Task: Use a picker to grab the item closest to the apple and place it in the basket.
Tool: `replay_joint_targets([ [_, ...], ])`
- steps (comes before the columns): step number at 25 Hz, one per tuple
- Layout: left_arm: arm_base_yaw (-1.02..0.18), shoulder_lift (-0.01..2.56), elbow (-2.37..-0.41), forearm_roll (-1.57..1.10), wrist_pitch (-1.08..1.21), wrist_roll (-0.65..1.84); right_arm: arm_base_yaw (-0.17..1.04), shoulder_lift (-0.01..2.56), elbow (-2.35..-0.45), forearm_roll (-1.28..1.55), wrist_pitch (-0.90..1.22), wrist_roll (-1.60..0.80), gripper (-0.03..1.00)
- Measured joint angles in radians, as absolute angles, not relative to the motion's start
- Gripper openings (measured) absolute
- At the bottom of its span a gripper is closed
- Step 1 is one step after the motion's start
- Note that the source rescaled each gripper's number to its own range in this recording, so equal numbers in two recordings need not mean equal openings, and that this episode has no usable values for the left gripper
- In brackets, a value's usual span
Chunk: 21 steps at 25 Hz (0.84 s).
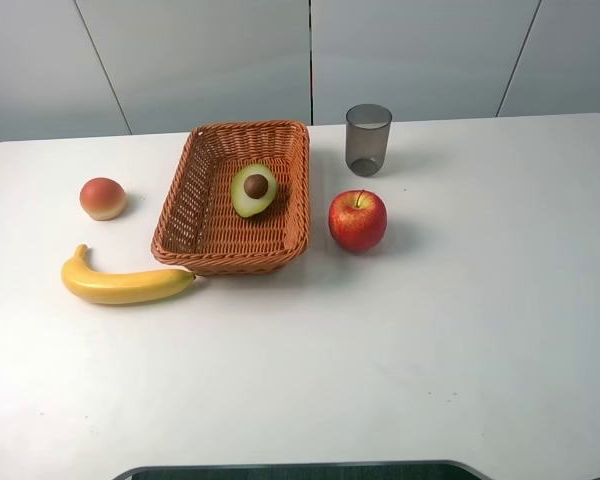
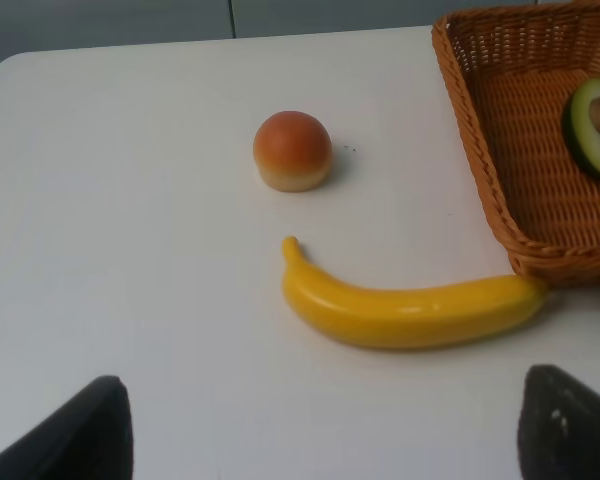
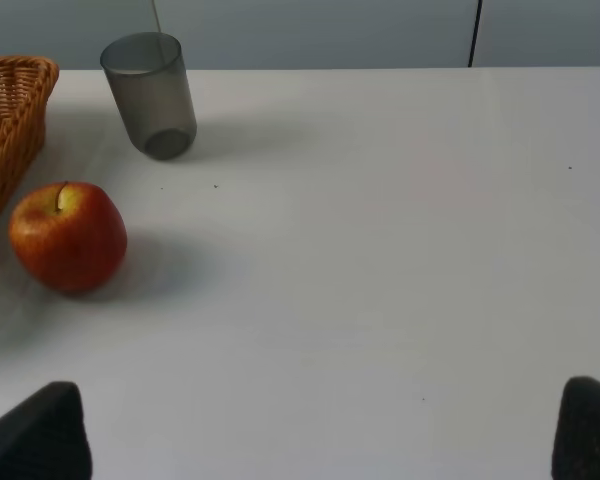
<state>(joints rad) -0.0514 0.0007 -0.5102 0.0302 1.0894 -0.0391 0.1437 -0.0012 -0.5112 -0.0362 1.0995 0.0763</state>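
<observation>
A red apple (image 1: pixel 357 220) (image 3: pixel 68 236) sits on the white table just right of the woven brown basket (image 1: pixel 185 200) (image 2: pixel 510 150). Inside the basket lies an avocado half (image 1: pixel 253 190) (image 2: pixel 595 125), cut face up with its pit showing. A grey translucent cup (image 1: pixel 367 139) (image 3: pixel 149 94) stands upright just behind the apple. My left gripper (image 2: pixel 325 440) is open and empty, back from the banana. My right gripper (image 3: pixel 315 435) is open and empty, well to the near right of the apple. Neither arm shows in the exterior view.
A yellow banana (image 1: pixel 125 284) (image 2: pixel 410 310) lies with one end touching the basket's near left corner. A round orange-pink fruit (image 1: pixel 102 198) (image 2: pixel 292 150) sits behind it at the left. The table's front edge (image 1: pixel 300 465) runs along the bottom.
</observation>
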Motion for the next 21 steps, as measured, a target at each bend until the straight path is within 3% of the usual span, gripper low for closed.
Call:
replay_joint_targets([
  [21,-0.051,0.001,-0.51,0.03,1.089,-0.039,0.144,-0.001,-0.511,-0.036,1.099,0.078,1.0],
])
